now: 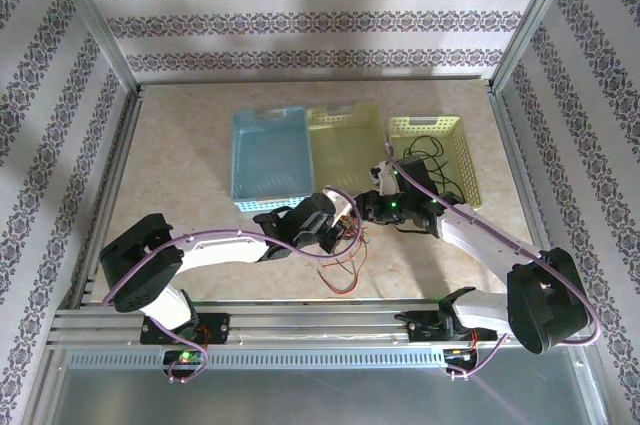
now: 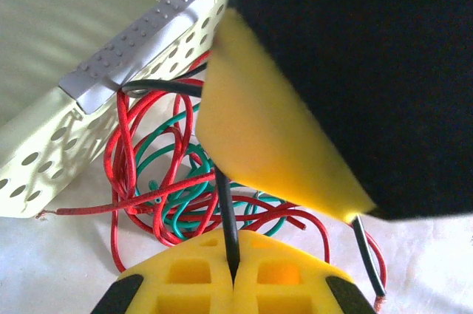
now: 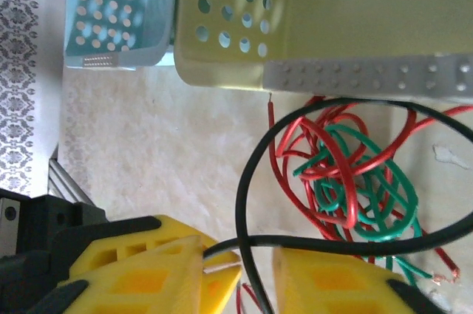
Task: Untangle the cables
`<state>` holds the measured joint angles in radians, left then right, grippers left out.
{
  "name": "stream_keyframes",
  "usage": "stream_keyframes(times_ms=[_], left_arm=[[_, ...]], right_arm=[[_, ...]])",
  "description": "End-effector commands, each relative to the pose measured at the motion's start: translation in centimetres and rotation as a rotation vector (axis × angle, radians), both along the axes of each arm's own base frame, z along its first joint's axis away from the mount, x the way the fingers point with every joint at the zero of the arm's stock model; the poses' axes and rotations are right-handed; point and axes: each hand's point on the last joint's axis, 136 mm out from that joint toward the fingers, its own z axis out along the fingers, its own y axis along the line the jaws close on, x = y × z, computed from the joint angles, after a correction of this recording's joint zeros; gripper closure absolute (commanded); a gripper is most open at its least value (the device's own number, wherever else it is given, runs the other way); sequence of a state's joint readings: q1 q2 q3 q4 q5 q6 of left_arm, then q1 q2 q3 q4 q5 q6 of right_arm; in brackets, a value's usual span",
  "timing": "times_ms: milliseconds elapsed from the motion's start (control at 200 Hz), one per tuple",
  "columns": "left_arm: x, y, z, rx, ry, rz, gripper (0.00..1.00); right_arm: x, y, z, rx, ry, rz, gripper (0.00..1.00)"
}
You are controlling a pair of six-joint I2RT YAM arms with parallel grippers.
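As you look down from the top view, three baskets sit at mid-frame: blue [image 1: 240, 160], middle [image 1: 345, 130] and right [image 1: 465, 160]. Both claws meet just below the middle basket, the left claw [image 1: 340, 223] facing the right claw [image 1: 362, 210]. The arms cover most of the cables; loose red cable [image 1: 345, 270] trails on the table [image 1: 180, 175] below them, and black cable [image 1: 432, 157] loops over the right basket.

From your left wrist, the left claw [image 2: 233, 273] at the bottom edge is clenched on the black cable [image 2: 225, 210]. A second yellow finger [image 2: 266, 144] on a black body blocks the upper right. Red [image 2: 122, 151] and green [image 2: 166, 144] cables lie knotted behind it, against the middle basket [image 2: 37, 159] and its grey strip [image 2: 140, 48].

From your right wrist, the right claw [image 3: 256, 266] stands parted, a black cable [image 3: 247, 188] loop running down through the gap. The red-green knot [image 3: 347, 181] lies at right, under the middle basket [image 3: 236, 26]; the blue basket [image 3: 118, 11] is upper left.
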<state>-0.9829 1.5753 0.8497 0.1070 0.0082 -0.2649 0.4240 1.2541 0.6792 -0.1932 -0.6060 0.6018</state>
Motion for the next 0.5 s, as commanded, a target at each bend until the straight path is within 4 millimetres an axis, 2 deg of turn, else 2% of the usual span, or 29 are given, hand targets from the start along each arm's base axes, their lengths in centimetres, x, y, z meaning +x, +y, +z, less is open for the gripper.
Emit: stream_keyframes(times_ms=[0,65,155,190,265,350,495], left_arm=[[-0.1,-1.7,3.1,-0.078,-0.059,-0.047,0.95],[-0.1,-1.7,3.3,-0.082,-0.061,-0.046,0.89],[-0.1,-1.6,3.5,-0.094,-0.068,-0.034,0.71],[-0.1,-1.5,3.6,-0.101,-0.073,-0.031,0.68],[-0.1,-1.3,3.9,-0.113,-0.080,-0.024,0.65],[-0.1,-1.1,4.1,-0.122,-0.085,-0.019,0.53],[-0.1,-0.8,4.5,-0.139,-0.092,-0.006,0.39]], right_arm=[[1.2,0.9,1.9,0.025,-0.067,0.002,0.81],[1.2,0.9,2.3,0.029,-0.080,0.002,0.89],[1.0,0.6,3.0,0.032,-0.110,-0.002,0.97],[0.9,0.5,3.4,0.033,-0.123,-0.009,0.99],[0.8,0.1,4.4,0.039,-0.156,-0.021,1.00],[0.8,-0.6,5.9,0.040,-0.202,-0.044,1.00],[1.7,-2.3,10.0,0.074,-0.307,-0.107,1.00]])
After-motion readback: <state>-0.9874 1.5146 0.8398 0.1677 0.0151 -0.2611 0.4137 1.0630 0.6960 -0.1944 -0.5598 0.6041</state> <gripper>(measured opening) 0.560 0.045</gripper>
